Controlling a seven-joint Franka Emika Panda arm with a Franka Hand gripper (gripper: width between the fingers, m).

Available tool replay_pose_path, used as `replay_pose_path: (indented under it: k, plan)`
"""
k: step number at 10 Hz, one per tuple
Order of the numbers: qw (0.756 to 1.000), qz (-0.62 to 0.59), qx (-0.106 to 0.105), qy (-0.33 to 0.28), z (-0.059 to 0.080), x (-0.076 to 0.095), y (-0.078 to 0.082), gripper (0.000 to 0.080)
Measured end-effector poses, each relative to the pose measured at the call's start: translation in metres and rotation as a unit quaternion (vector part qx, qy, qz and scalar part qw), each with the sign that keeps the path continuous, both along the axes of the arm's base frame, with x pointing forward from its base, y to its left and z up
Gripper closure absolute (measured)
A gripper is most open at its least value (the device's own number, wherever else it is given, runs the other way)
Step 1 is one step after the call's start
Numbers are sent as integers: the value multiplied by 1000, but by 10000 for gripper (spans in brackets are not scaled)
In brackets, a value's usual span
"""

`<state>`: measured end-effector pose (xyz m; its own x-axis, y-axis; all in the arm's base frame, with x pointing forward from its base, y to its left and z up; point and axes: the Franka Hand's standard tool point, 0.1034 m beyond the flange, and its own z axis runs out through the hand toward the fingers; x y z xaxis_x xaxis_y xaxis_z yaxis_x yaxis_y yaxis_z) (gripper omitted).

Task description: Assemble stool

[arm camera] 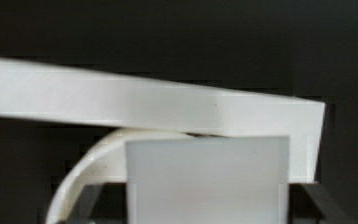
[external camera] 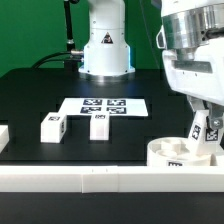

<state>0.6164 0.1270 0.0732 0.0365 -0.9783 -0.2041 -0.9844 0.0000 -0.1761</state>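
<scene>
Though black, table (external camera: pixel 30 100) with marker board (external camera: pixel 103 106), stool seat (external camera: pixel 178 153)

Black table (external camera: pixel 40 95) carrying loose white parts. Marker board (external camera: pixel 101 105) lying flat at centre. First leg (external camera: pixel 52 126) and second leg (external camera: pixel 99 125) resting just in front of board, apart from each other. Round seat (external camera: pixel 178 152) sitting toward exterior view's right, close against front rail (external camera: pixel 80 177). Robot base (external camera: pixel 105 55) standing at back.

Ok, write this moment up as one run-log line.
gripper: shut on held leg | held leg: over seat, seating unclear | two loose legs: lying on table
</scene>
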Motion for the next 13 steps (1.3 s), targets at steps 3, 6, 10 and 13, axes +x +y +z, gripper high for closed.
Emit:
replay_pose_path:
  k: [3, 6, 10, 13]
  plan:
    - [990, -135, 39, 25, 0, 0, -1, 462]
    - [967, -241, 64, 49, 0, 1, -2, 462]
    - [978, -197, 62, 29, 18, 1, -2, 198]
    - [991, -122, 46, 1, 43, -5, -26, 152]
